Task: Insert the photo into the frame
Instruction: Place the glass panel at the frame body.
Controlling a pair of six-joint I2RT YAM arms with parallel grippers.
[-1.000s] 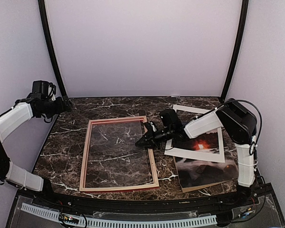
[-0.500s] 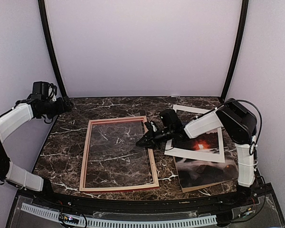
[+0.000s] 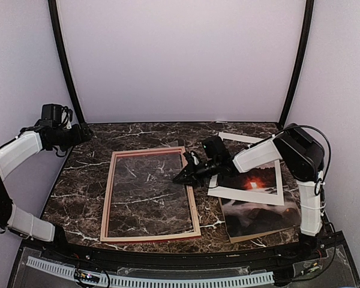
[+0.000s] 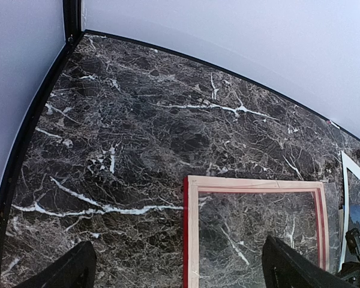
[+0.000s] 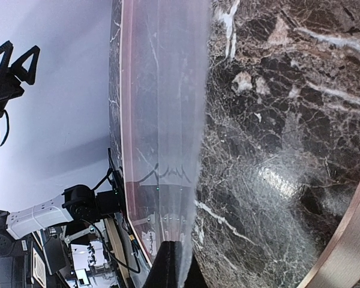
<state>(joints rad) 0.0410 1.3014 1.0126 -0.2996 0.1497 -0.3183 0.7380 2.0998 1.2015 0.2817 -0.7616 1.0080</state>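
Hanging left of the frame [image 3: 108,198], the left gripper [image 3: 83,132] gapes wide. At the frame's right rail the right gripper [image 3: 179,177] pinches a clear pane [image 5: 162,120] (its edge lifted). Right of the frame, a white mat [image 3: 246,195] overlaps the photo [image 3: 258,216].

Three views — one overhead, two wrist-mounted.
The table [image 3: 78,192] is taken whole from above and behind the arm bases; the frame [image 3: 150,237], shared by all views, is seen from afar ahead of the left gripper [image 4: 177,271] and at grazing closeness just beyond the right gripper [image 5: 174,264].
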